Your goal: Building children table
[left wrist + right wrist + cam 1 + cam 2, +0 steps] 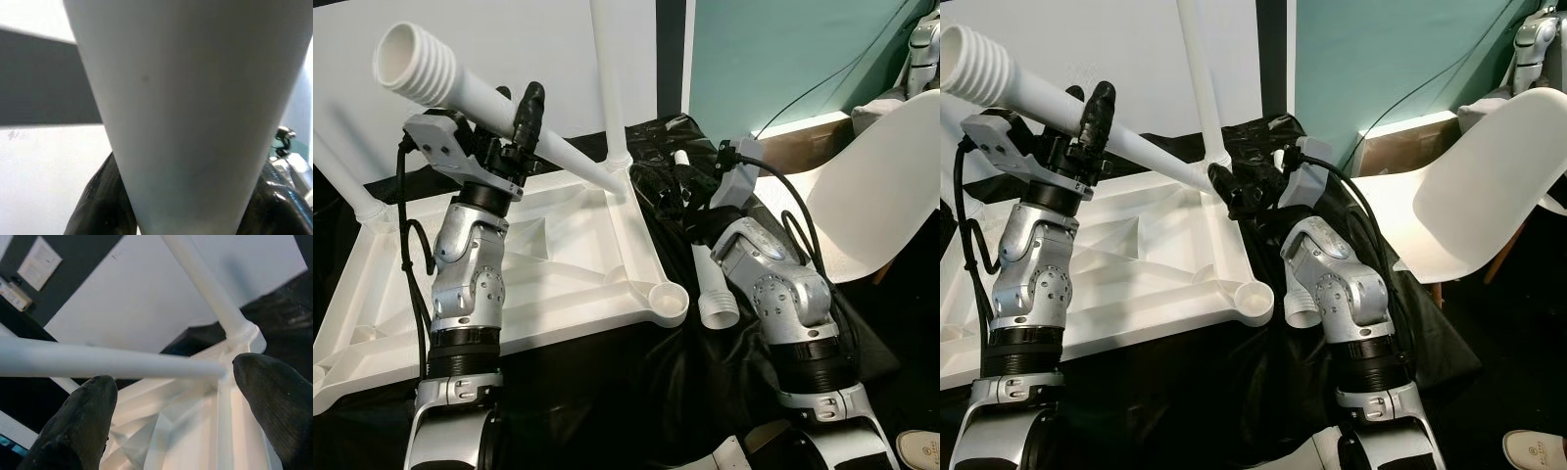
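Note:
The white table top [558, 264] lies upside down on a black cloth. One white leg [607, 78] stands upright in its far right corner, and another leg [342, 176] rises at the far left. My left gripper [529, 122] is shut on a loose white leg [489, 98], held slanted with its ribbed thick end up and its thin end down near the far right corner. In the left wrist view that leg [186, 98] sits between the black fingers [102, 200]. My right gripper [181, 411] is open beside that corner, gripping nothing. The near right socket [666, 299] is empty.
Another loose white leg [715, 294] lies on the black cloth [636, 382] under my right arm. A white chair [871, 186] stands close on the right. A shoe [920, 450] shows at the bottom right. A white wall panel stands behind the table.

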### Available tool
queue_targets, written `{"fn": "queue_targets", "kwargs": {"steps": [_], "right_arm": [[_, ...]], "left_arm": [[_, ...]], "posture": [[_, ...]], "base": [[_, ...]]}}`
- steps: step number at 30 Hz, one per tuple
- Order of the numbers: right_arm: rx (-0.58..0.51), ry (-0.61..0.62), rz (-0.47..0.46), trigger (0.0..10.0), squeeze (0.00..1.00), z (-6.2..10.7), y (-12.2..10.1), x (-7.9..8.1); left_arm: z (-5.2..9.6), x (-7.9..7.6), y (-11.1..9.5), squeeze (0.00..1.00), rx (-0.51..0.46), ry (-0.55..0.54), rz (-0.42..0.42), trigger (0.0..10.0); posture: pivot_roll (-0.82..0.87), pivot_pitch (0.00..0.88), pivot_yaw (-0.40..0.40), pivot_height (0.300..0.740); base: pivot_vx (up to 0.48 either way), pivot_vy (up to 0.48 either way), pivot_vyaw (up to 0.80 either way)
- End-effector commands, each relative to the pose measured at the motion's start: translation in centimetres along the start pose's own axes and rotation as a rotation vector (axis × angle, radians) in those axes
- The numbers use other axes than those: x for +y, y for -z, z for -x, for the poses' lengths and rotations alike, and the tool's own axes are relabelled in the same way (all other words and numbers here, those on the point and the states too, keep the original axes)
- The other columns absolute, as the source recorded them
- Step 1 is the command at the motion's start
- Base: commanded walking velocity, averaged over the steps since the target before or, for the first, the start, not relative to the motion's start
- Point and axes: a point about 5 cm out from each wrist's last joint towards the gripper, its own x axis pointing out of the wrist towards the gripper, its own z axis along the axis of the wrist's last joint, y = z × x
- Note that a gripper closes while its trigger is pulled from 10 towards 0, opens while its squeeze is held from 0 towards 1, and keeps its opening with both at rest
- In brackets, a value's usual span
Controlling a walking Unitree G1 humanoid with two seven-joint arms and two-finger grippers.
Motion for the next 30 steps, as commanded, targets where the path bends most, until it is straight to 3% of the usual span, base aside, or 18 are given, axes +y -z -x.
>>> {"fn": "queue_targets", "kwargs": {"steps": [1, 2, 5, 6, 7, 8, 9, 14, 15, 16, 17, 18, 19, 20, 25, 30], "right_arm": [[0.013, 0.003, -0.078, 10.0, 0.00, -0.5, -0.2, 0.3], [0.003, 0.034, -0.151, 10.0, 0.00, -0.7, -0.4, 0.0], [-0.006, 0.052, -0.178, 10.0, 0.00, -0.8, -0.8, -0.4], [-0.027, 0.050, 0.026, 10.0, 0.00, -0.8, -1.4, -0.5], [-0.027, 0.050, 0.026, 10.0, 0.00, -0.8, -1.4, -0.5], [-0.010, 0.025, 0.329, 10.0, 0.00, -0.8, -1.7, -0.3], [0.043, -0.004, 0.530, 10.0, 0.00, -0.7, -1.2, -0.2], [0.101, -0.005, 0.537, 10.0, 0.00, -0.6, -0.5, -0.5], [0.146, 0.015, 0.400, 10.0, 0.00, -0.6, -0.2, -0.8], [0.146, 0.015, 0.400, 10.0, 0.00, -0.6, -0.2, -0.8], [0.163, 0.039, 0.263, 10.0, 0.00, -0.6, -0.1, -1.1], [0.163, 0.039, 0.263, 10.0, 0.00, -0.6, -0.1, -1.1], [0.169, 0.063, 0.163, 10.0, 0.00, -0.6, -0.3, -1.3], [0.168, 0.078, 0.125, 10.0, 0.00, -0.7, -0.4, -1.5], [0.174, 0.094, 0.113, 10.0, 0.00, -0.7, -0.5, -1.6], [0.176, 0.107, 0.176, 10.0, 0.00, -0.8, 0.2, -2.1]], "left_arm": [[-0.3, -0.3, -0.9, 0.00, -0.041, -0.004, -0.095, 0.0], [-0.4, -0.6, -1.1, 0.00, -0.046, 0.015, -0.160, 0.0], [-0.5, -0.9, -1.2, 0.00, -0.052, 0.030, -0.214, 0.0], [-0.5, -1.0, -1.3, 0.00, -0.056, 0.039, -0.258, 0.0], [-0.5, -1.0, -1.3, 0.00, -0.056, 0.039, -0.258, 0.0], [-0.6, -1.1, -1.5, 0.00, -0.065, 0.037, -0.296, 0.0], [-0.6, -1.1, -1.6, 0.00, -0.074, 0.039, -0.332, 0.0], [-0.7, -1.2, -1.7, 0.00, -0.080, 0.051, -0.389, 0.0], [-0.7, -1.3, -1.8, 0.00, -0.084, 0.065, -0.452, 0.0], [-0.7, -1.3, -1.8, 0.00, -0.084, 0.065, -0.452, 0.0], [-0.7, -1.3, -1.7, 0.00, -0.082, 0.077, -0.514, 0.0], [-0.7, -1.3, -1.7, 0.00, -0.082, 0.077, -0.514, 0.0], [-0.7, -1.2, -1.6, 0.00, -0.079, 0.079, -0.561, 0.0], [-0.7, -1.2, -1.5, 0.00, -0.074, 0.075, -0.579, 0.0], [-0.6, -1.1, -1.3, 0.00, -0.067, 0.068, -0.579, 0.0], [-0.4, -0.9, -0.5, 0.00, -0.038, 0.056, -0.477, 0.0]], "posture": [[-0.07, 0.000, 0.080, 0.740], [-0.07, 0.000, 0.079, 0.740], [-0.06, 0.000, 0.077, 0.740], [-0.06, 0.000, 0.078, 0.740], [-0.06, 0.000, 0.078, 0.740], [-0.06, 0.000, 0.078, 0.740], [-0.06, 0.000, 0.078, 0.740], [-0.06, 0.000, 0.078, 0.740], [-0.06, 0.000, 0.078, 0.740], [-0.06, 0.000, 0.078, 0.740], [-0.06, 0.000, 0.079, 0.740], [-0.06, 0.000, 0.079, 0.740], [-0.06, 0.000, 0.081, 0.740], [-0.06, 0.000, 0.082, 0.740], [-0.06, 0.000, 0.084, 0.740], [-0.06, 0.000, 0.089, 0.740]], "base": [[0.000, 0.000, 0.00], [0.000, 0.000, 0.00], [0.000, 0.000, 0.00], [0.000, 0.000, 0.00], [0.000, 0.000, 0.00], [0.000, 0.000, 0.00], [0.000, 0.000, 0.00], [0.000, 0.000, 0.00], [0.000, 0.000, 0.00], [0.000, 0.000, 0.00], [0.000, 0.000, 0.00], [0.000, 0.000, 0.00], [0.000, 0.000, 0.00], [0.000, 0.000, 0.00], [0.000, 0.000, 0.00], [0.000, 0.000, 0.00]]}}
